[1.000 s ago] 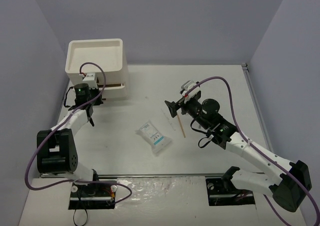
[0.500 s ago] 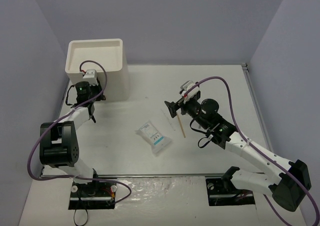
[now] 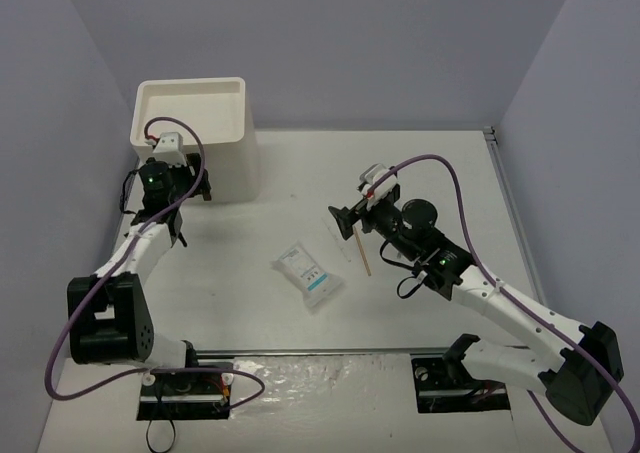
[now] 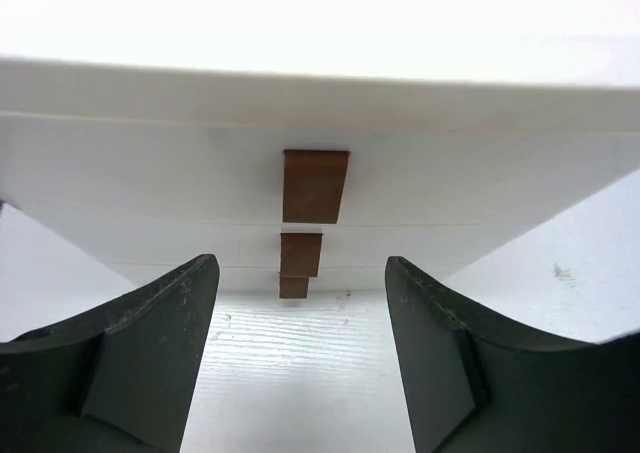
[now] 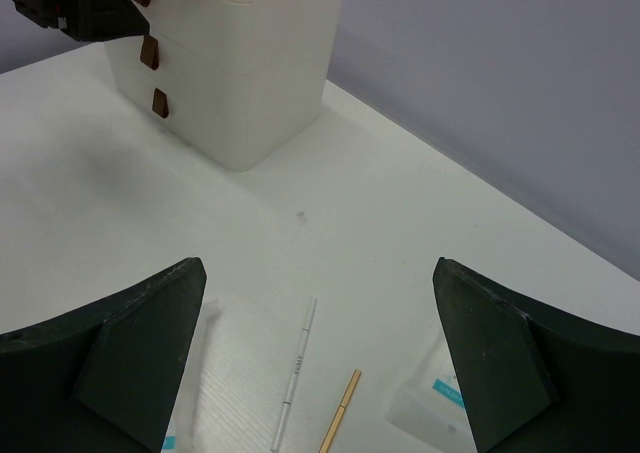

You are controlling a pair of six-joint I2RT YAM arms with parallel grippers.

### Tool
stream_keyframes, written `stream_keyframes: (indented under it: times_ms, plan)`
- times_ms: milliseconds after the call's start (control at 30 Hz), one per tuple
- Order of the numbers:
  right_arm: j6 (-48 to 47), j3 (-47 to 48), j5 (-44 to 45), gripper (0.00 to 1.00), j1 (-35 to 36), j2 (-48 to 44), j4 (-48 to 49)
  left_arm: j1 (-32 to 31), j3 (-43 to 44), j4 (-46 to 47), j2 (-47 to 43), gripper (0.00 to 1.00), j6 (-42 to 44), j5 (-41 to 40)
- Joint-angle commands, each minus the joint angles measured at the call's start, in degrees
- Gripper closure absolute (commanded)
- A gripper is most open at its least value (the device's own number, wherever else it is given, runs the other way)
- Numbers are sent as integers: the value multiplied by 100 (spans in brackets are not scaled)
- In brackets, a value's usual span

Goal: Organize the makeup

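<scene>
On the table lie the makeup items: two white packets with blue print [image 3: 310,275], a thin white pencil [image 5: 297,373] and a thin wooden stick [image 3: 362,253] [image 5: 340,413]. My right gripper [image 3: 345,218] [image 5: 320,268] hovers open above the pencil and stick, holding nothing. The white three-drawer box [image 3: 190,123] [image 5: 240,63] stands at the back left with its drawers pushed in and its brown tabs [image 4: 315,185] in a column. My left gripper [image 3: 185,188] [image 4: 300,273] is open just in front of those tabs, touching none.
The box's top is a shallow tray [image 3: 190,111]. The table's right edge [image 3: 495,173] runs along the purple wall. The right arm's cable [image 3: 450,173] loops above the table's middle.
The drawer that stuck out of the box is now pushed in. My left gripper has opened, come off the tab and risen. The right arm has barely moved.
</scene>
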Motion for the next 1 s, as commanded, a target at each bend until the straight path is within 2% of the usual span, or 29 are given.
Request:
stream_keyframes:
  times_ms: [0,233,500,800,967]
  plan:
    - [92,180,-148,5,85,-293,339,5,566,-636,-651,36,220,-94]
    - [111,147,-112,5,164,-389,300,5,1309,-1494,-436,37,477,35]
    - [115,92,-36,5,194,-490,253,0,1871,-1829,-60,42,420,-37]
    - [130,77,3,5,203,-505,199,-4,2079,-1912,186,56,381,24]
    - [165,74,7,5,206,-503,175,-4,2124,-1910,220,75,410,75]
